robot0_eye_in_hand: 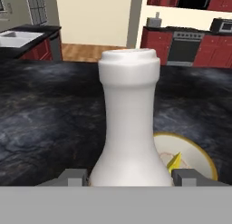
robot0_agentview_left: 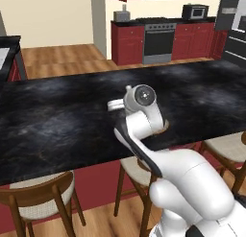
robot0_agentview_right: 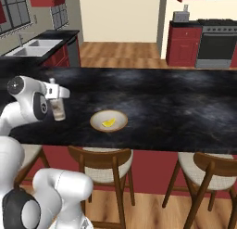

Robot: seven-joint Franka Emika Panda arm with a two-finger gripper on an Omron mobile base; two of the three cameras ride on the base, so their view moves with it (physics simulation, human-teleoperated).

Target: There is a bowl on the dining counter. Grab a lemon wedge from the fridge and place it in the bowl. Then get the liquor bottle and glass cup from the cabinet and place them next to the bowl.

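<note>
- Gripper (robot0_eye_in_hand: 129,177) sits at the liquor bottle (robot0_eye_in_hand: 129,128), jaws spread wide with one dark finger tip (robot0_eye_in_hand: 72,177) on each side of the round lower body; looks like a pinch on the bottle, actual contact hard to confirm.
- Liquor bottle is off-white, upright, narrow neck and flat cap toward the top of the hand view.
- Right base view: bottle (robot0_agentview_right: 58,110) at the end of the hand, over the dining counter (robot0_agentview_right: 176,112), left of the bowl (robot0_agentview_right: 109,121); cannot tell if its base touches the stone.
- Bowl is on the dining counter near the front edge, cream inside, tan rim.
- Lemon wedge (robot0_agentview_right: 109,123) lies inside the bowl, about the middle.
- Hand view: bowl (robot0_eye_in_hand: 195,157) just right of the bottle, partly hidden behind it, lemon wedge (robot0_eye_in_hand: 174,163) showing by the bottle's edge.
- Left base view: arm's white wrist covers most of the bowl, only a sliver of tan rim (robot0_agentview_left: 166,127) shows at its right.
- Dining counter is a black marbled slab on a red base, wooden stools (robot0_agentview_right: 104,170) tucked under the near side.
- Background: red base units, a steel oven (robot0_agentview_left: 159,41), a microwave (robot0_agentview_left: 194,11) on the far top.
- Sink (robot0_agentview_right: 32,47) in a black top at far left in right base view.
</note>
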